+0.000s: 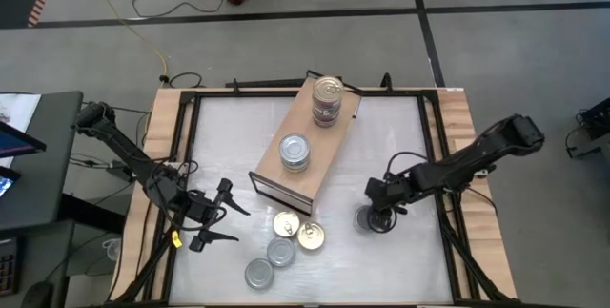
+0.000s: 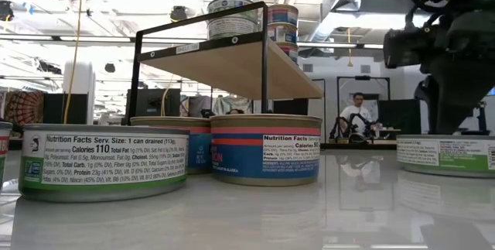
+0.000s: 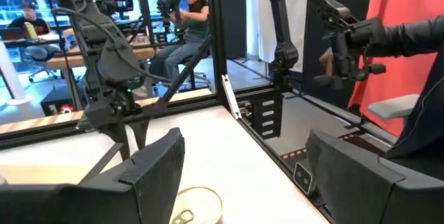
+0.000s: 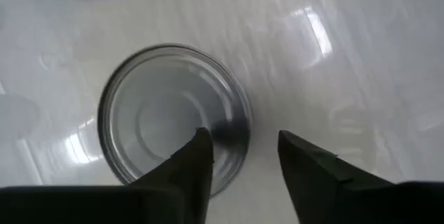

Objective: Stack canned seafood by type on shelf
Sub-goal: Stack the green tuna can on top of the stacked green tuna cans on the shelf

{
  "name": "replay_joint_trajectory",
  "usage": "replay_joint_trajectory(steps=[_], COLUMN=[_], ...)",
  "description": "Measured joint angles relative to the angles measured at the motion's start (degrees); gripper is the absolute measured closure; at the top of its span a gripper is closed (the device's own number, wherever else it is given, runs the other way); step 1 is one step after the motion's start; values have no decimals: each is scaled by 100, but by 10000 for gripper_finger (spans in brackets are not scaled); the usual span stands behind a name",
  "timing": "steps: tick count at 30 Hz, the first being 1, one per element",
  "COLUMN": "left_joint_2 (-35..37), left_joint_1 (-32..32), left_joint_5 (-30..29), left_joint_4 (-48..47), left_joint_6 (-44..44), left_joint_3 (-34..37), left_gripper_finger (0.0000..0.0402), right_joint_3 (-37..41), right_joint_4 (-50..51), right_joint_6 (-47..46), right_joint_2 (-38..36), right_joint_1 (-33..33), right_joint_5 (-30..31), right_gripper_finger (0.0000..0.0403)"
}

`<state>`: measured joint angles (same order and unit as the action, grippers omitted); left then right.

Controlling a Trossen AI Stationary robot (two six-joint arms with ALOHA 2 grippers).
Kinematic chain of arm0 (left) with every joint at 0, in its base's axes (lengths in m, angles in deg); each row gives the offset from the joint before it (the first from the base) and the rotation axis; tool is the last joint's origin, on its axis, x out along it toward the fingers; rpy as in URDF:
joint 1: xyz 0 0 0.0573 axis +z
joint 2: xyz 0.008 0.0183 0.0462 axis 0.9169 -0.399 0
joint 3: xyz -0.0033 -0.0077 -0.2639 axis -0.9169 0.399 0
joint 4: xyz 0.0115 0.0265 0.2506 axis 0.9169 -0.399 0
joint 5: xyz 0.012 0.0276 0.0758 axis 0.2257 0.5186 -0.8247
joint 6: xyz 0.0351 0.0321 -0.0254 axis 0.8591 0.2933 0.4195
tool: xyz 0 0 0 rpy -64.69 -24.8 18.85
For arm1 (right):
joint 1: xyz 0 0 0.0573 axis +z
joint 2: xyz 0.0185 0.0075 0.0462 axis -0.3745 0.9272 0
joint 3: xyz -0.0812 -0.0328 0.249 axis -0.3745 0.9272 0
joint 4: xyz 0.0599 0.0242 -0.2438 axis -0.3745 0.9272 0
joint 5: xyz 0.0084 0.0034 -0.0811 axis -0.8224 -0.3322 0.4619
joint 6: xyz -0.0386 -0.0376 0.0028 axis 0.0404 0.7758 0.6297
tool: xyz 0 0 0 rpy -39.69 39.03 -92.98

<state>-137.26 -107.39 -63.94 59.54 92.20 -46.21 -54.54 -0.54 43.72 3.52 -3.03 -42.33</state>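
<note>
My right gripper (image 1: 374, 218) was down over a lone silver-lidded can (image 4: 173, 116) on the counter (image 1: 381, 146), on the right side, well apart from the shelf (image 1: 307, 151). The fingers (image 4: 194, 158) stood apart with a narrow gap. One tip sat over the lid near its rim, the other outside on bare counter, so nothing was clamped. Judged the grab off-centre: to do it well I needed to spread wider and shift so both sides of the can fell between the fingers, then drop lower before squeezing. A pinch on the rim alone could tip or skid the tin.

The shelf top carried a silver-topped stack (image 1: 294, 152) and a gold-topped stack (image 1: 327, 100); this can should join the silver one. Four loose cans (image 1: 286, 241) lay in front of the shelf. My left gripper (image 1: 217, 220) waited wide apart, empty, near those.
</note>
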Motion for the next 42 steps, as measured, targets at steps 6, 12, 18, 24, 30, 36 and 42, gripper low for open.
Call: replay_joint_trajectory(steps=[6,12,18,24,30,36,42], left_joint_2=[0,0,0,0,2,2,2], left_joint_1=[1,0,0,0,1,0,2], left_joint_5=[4,12,15,28,28,-190,-516], left_joint_4=[9,14,14,28,43,36,27], left_joint_6=[-7,-16,-44,-44,-63,-63,-48], left_joint_3=[0,0,0,0,0,0,0], left_gripper_finger=[114,114,114,114,114,114,114], right_joint_3=[-29,-27,-6,-12,-295,-771,-1253], right_joint_4=[17,220,556,1190,1851,1954,1765], right_joint_6=[2,-11,-15,116,537,517,-350], right_joint_2=[291,263,270,85,-794,-1311,-1000], right_joint_1=[-51,-268,-533,-934,-1110,-461,542], right_joint_5=[-72,-137,24,469,969,828,1055], right_gripper_finger=[293,382,371,369,355,265,131])
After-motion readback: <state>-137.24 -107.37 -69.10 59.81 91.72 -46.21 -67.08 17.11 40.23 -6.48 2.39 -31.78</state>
